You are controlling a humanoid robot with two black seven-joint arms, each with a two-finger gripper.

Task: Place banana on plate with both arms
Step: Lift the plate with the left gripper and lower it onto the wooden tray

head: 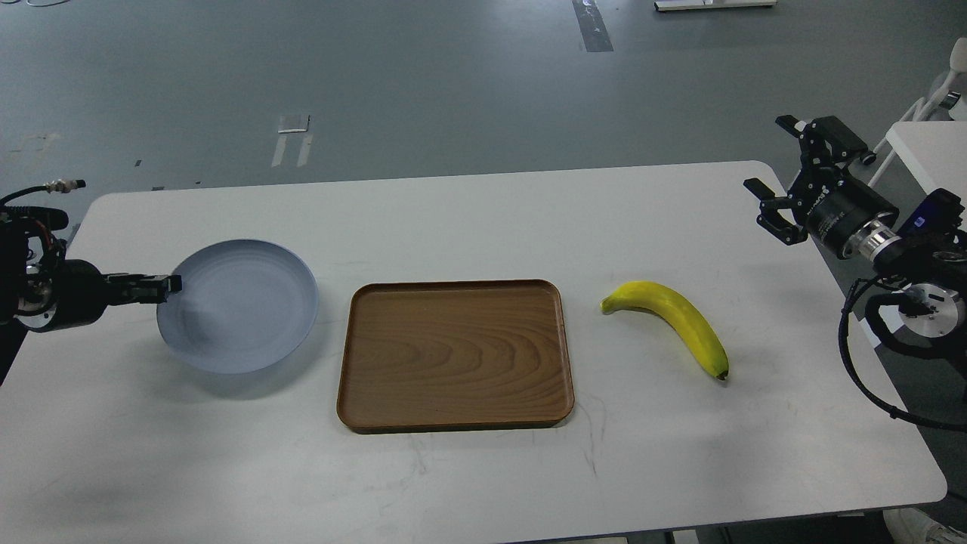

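The pale grey-blue plate [240, 306] is lifted off the table at the left, tilted, with its shadow beneath it. My left gripper [168, 285] is shut on the plate's left rim and holds it up. The yellow banana [675, 319] lies on the white table [483, 219] right of the tray, stem to the left, dark end toward the front right. My right gripper [780, 159] is open and empty, above the table's right edge, well behind and to the right of the banana.
A brown rectangular wooden tray [454, 355] lies in the middle of the table between plate and banana. A second white table [925, 147] and a chair stand at the far right. Black cables hang from my right arm by the table's right edge.
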